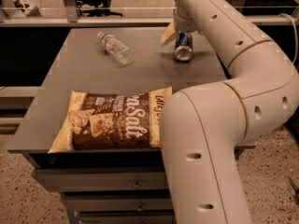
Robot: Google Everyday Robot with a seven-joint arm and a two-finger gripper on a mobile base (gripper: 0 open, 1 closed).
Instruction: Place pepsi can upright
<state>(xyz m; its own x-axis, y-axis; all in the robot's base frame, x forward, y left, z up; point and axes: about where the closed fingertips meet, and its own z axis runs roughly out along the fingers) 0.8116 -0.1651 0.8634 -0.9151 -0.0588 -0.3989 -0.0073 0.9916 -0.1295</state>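
The pepsi can (183, 49), dark blue with its silver end facing me, lies tilted on its side at the far right of the grey table (93, 85). My gripper (180, 37) hangs straight over the can's far end, at the tip of the big white arm. One yellowish finger (167, 34) shows just left of the can, splayed out and a little apart from it. The other finger is hidden behind the wrist. The gripper looks open around the can, not clamped on it.
A clear plastic water bottle (115, 47) lies on its side at the table's far left-centre. A brown chip bag (112, 120) lies flat at the front edge. My arm's elbow (205, 143) blocks the front right. Drawers sit below the tabletop.
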